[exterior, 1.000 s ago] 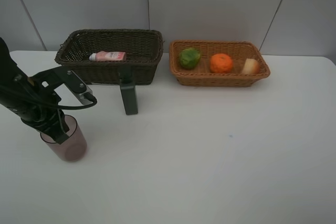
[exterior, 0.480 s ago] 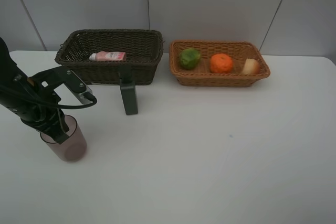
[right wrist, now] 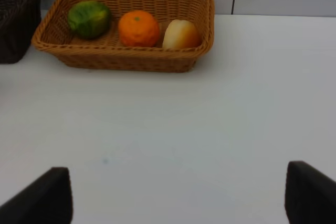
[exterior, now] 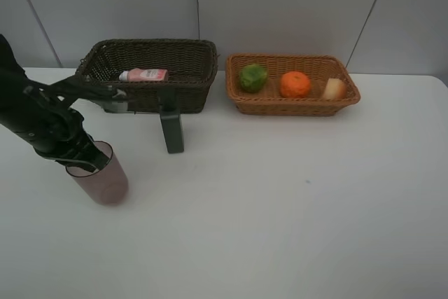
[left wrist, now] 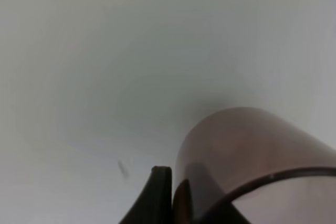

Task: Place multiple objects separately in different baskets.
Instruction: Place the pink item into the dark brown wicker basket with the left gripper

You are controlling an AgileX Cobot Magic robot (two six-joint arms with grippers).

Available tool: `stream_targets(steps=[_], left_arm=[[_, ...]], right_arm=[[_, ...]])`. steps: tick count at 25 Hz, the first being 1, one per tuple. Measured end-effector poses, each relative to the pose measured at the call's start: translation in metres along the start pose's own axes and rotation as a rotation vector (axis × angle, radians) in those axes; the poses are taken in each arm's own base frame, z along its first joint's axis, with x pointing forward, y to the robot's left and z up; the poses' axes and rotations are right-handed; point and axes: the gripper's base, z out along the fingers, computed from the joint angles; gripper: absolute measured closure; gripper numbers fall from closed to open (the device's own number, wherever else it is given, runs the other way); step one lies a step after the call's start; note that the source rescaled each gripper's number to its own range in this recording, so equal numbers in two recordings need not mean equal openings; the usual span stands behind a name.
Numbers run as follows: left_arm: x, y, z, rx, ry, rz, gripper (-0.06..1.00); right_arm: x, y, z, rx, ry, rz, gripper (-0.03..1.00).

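Note:
My left gripper (exterior: pixel 85 160) is shut on the rim of the translucent mauve cup (exterior: pixel 106 181), which leans at the table's left. In the left wrist view one dark finger (left wrist: pixel 159 195) lies outside the cup's (left wrist: pixel 252 150) wall. The dark green bottle (exterior: pixel 171 128) stands upright in front of the dark brown basket (exterior: pixel 189 68), which holds the pink bottle (exterior: pixel 143 74). The tan basket (exterior: pixel 294 108) holds the lime (exterior: pixel 253 77), mandarin (exterior: pixel 295 84) and a pale red-orange fruit (exterior: pixel 334 89). My right gripper (right wrist: pixel 176 198) is open over bare table, short of that basket (right wrist: pixel 121 59).
The white table (exterior: pixel 280 208) ends at a grey panelled wall behind both baskets. The right wrist view shows the lime (right wrist: pixel 89 18), mandarin (right wrist: pixel 138 28) and pale fruit (right wrist: pixel 180 35) in a row, with a corner of the dark basket (right wrist: pixel 18 14) beside them.
My left gripper has carried the cup to the right and slightly up, and the cup now tilts. The left arm's upper link has swung up toward the dark basket.

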Motion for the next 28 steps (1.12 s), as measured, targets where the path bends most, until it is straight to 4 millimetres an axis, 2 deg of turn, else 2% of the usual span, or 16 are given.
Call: stream_targets(steps=[5,10,16,19,22,28], left_arm=[[-0.029,0.003,-0.021,0.02,0.005,-0.2,0.94],[-0.065,0.011,-0.055,-0.022,-0.033,-0.319,0.94],[-0.114,0.028,-0.108,-0.132,-0.236,-0.397,0.94],[-0.133,0.041,-0.122,-0.182,-0.344,-0.401,0.94],[-0.147,0.05,-0.114,-0.214,-0.425,-0.376,0.94],[-0.172,0.053,-0.065,-0.187,-0.526,-0.325,0.94]], right_arm=[[0.0,0.0,0.0,0.0,0.0,0.0,0.24],[0.0,0.0,0.0,0.0,0.0,0.0,0.24],[0.0,0.0,0.0,0.0,0.0,0.0,0.24],[0.0,0.0,0.0,0.0,0.0,0.0,0.24],[0.0,0.0,0.0,0.0,0.0,0.0,0.24],[0.0,0.0,0.0,0.0,0.0,0.0,0.24]])
